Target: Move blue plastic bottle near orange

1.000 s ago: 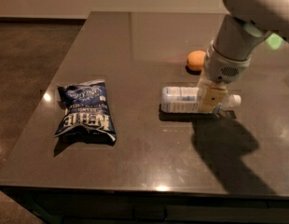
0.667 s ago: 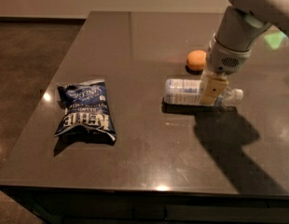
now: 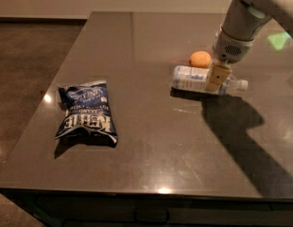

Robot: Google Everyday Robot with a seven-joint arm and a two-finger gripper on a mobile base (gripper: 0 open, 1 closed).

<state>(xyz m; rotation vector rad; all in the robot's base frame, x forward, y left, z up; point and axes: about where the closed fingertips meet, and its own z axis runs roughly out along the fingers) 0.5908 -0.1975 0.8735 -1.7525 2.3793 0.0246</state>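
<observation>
In the upper right of the frame, the gripper (image 3: 219,75) clamps its fingers (image 3: 215,79) crosswise on the lying blue plastic bottle (image 3: 191,78), setting it just beside the orange (image 3: 200,58).

Dark table (image 3: 151,145) viewed from above. At right rear, the gripper (image 3: 216,82) clasps a bottle (image 3: 191,78) lying on its side, cap pointing right. An orange (image 3: 200,59) sits just behind the bottle. A blue chip bag (image 3: 86,112) lies well apart, at left.
</observation>
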